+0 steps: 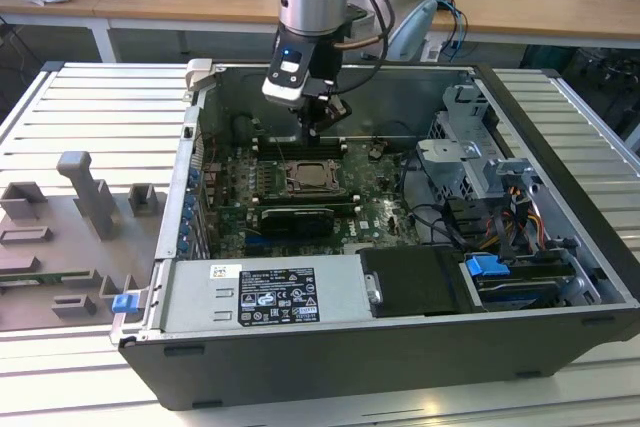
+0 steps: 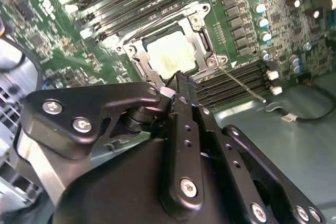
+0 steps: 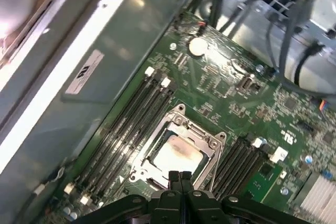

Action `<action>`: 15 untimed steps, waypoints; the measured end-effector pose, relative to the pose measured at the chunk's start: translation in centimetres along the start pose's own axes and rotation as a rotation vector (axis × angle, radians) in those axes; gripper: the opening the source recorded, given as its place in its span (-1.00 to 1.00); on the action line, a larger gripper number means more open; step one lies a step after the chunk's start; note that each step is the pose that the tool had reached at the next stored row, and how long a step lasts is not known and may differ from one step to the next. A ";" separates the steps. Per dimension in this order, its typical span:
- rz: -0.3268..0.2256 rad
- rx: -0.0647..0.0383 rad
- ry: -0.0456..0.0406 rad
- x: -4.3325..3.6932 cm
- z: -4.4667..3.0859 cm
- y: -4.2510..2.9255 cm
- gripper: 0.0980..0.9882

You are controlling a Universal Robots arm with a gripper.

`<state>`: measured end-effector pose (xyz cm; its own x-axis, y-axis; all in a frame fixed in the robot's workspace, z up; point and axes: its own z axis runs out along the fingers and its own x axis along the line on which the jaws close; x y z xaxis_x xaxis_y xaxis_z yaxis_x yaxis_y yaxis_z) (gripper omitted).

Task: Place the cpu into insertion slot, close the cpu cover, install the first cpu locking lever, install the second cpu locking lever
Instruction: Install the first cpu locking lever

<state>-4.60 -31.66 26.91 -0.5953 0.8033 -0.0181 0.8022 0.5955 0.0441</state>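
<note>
The cpu point(image 2: 170, 56) point(image 3: 176, 156) lies in the insertion slot point(image 1: 305, 177) on the green board, its pale face showing through the cut-out. The cpu cover point(image 2: 202, 38) point(image 3: 212, 142) lies flat over it as a silver frame. A thin locking lever point(image 2: 244, 85) sticks out from the socket corner over the memory slots. My gripper point(image 1: 318, 125) point(image 2: 177, 80) point(image 3: 179, 176) hangs just above the socket's edge, shut with nothing between its fingers.
Long black memory slots point(image 3: 131, 124) flank the socket on both sides. A black graphics card point(image 1: 295, 217) sits beside it, with the power supply point(image 1: 270, 292) at the case front. The drive cage point(image 1: 480, 162) and cables point(image 1: 500, 227) fill the exterior view's right. Case walls point(image 1: 195, 137) surround everything.
</note>
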 end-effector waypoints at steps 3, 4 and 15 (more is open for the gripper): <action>-0.062 -0.001 0.0026 0.00 0.00 0.00 -0.98; -0.080 -0.001 0.0034 0.00 0.00 0.00 -0.98; -0.312 -0.002 0.0156 0.00 0.03 0.00 -0.98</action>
<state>-4.60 -31.66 26.89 -0.8132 0.5817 -0.0158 0.5808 0.8130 0.0412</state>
